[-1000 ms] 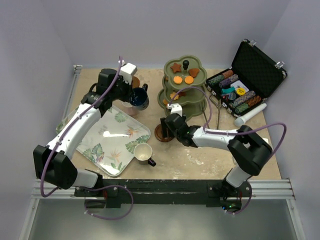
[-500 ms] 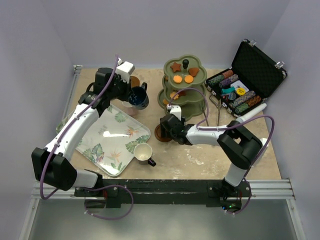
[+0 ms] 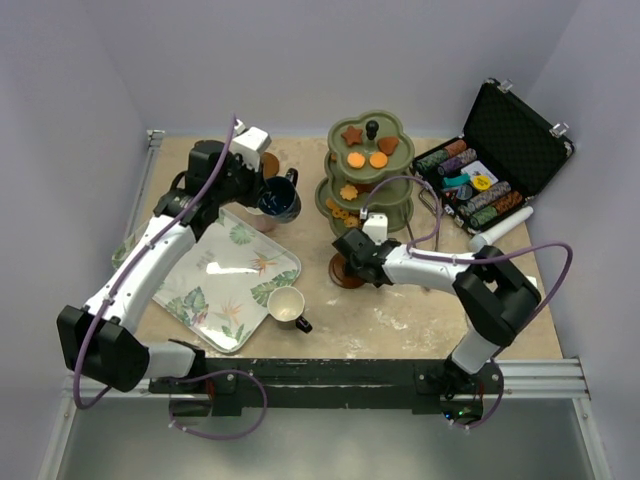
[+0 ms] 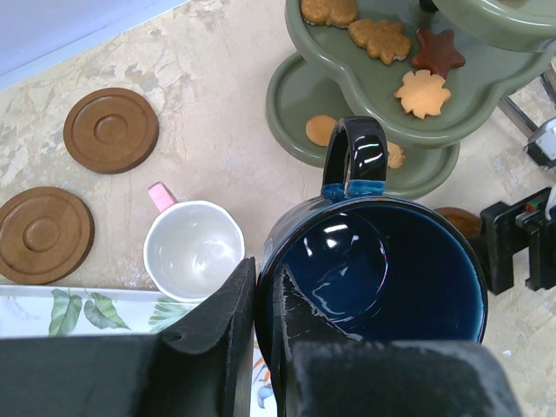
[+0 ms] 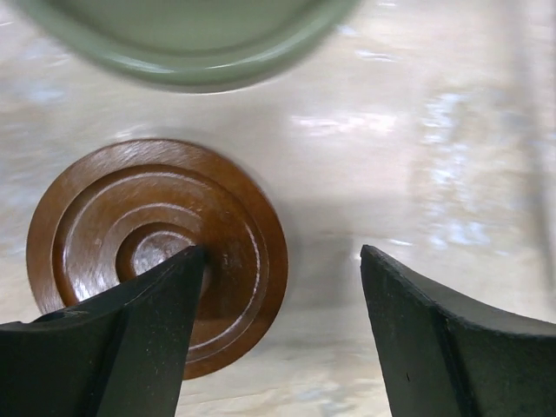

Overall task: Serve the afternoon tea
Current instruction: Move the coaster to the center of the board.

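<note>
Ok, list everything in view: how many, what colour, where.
stand: 1, olive green, back middle
biscuits: about ten, orange and brown, on stand
saucers: 3, brown, two left of the stand, one in front
navy cup: 1, dark blue, held, left of stand
white cup: 1, pink handle, beside tray
cream cup: 1, cream, on table, right of tray
tray: 1, white with leaves, left
chip case: 1, black, open, back right
white tube: 1, white, beside the case
left gripper: 1, black, shut on navy cup
right gripper: 1, black, open at a saucer
</note>
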`<action>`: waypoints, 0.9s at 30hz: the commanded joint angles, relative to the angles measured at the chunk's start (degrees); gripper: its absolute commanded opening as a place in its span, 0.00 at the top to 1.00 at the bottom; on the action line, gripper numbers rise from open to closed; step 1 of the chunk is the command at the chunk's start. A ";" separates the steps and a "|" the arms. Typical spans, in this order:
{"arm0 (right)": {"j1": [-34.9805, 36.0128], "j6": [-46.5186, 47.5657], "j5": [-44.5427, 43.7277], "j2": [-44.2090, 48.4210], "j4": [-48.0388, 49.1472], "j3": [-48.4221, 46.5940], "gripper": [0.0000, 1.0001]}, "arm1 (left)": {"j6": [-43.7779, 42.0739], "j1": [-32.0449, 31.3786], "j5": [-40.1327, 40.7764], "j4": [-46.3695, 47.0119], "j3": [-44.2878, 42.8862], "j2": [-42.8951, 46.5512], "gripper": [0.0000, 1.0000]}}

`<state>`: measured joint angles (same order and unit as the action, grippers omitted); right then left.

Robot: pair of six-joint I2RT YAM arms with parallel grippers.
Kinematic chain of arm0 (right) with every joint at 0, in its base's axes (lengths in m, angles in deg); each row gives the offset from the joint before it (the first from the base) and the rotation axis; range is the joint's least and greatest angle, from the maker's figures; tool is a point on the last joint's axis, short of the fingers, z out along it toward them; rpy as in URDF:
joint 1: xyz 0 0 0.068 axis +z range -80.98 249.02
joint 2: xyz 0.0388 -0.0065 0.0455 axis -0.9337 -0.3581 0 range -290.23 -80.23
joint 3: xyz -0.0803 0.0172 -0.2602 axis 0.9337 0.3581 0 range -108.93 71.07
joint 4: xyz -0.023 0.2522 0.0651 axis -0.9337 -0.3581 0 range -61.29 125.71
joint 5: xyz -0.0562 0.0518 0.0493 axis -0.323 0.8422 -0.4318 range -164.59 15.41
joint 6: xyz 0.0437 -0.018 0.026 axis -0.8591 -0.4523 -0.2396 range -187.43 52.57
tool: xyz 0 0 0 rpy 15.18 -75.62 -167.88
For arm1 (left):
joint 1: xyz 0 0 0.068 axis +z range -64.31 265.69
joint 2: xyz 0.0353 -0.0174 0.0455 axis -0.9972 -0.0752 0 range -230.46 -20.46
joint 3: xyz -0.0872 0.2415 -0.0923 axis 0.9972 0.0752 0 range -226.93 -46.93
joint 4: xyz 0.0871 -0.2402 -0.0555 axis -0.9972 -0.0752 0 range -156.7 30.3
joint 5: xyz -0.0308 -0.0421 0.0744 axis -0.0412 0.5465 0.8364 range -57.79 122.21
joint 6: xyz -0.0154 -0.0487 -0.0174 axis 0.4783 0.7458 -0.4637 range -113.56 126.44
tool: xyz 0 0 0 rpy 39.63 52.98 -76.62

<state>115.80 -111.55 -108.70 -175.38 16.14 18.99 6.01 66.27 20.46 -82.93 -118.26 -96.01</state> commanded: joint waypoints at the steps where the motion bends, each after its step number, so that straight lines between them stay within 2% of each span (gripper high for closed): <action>1: -1.17 -4.74 -5.78 3.65 -9.51 -0.92 0.24 | 1.92 -0.53 -0.47 7.22 0.40 3.48 1.00; 4: 1.98 -2.12 -6.94 7.34 -9.09 -3.11 0.21 | 1.92 -0.53 1.20 8.37 1.63 4.09 1.00; 9: 4.98 5.97 1.83 11.13 2.15 -3.48 0.19 | 1.31 -0.53 3.04 9.07 2.77 4.18 1.00; 14: 4.98 6.50 5.80 4.81 4.45 -4.09 0.26 | 1.04 -0.53 3.84 9.34 3.39 4.44 1.00; 18: 4.98 7.55 7.65 2.61 7.61 -2.95 0.37 | 1.22 -0.53 3.66 9.42 3.48 4.36 1.00; 27: 4.81 5.81 7.92 -3.19 6.23 -3.21 0.44 | 1.22 -0.53 3.66 9.86 4.09 4.45 1.00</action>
<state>120.81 -104.34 -100.51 -176.34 22.22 16.39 6.25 65.98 24.22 -79.91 -113.65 -94.35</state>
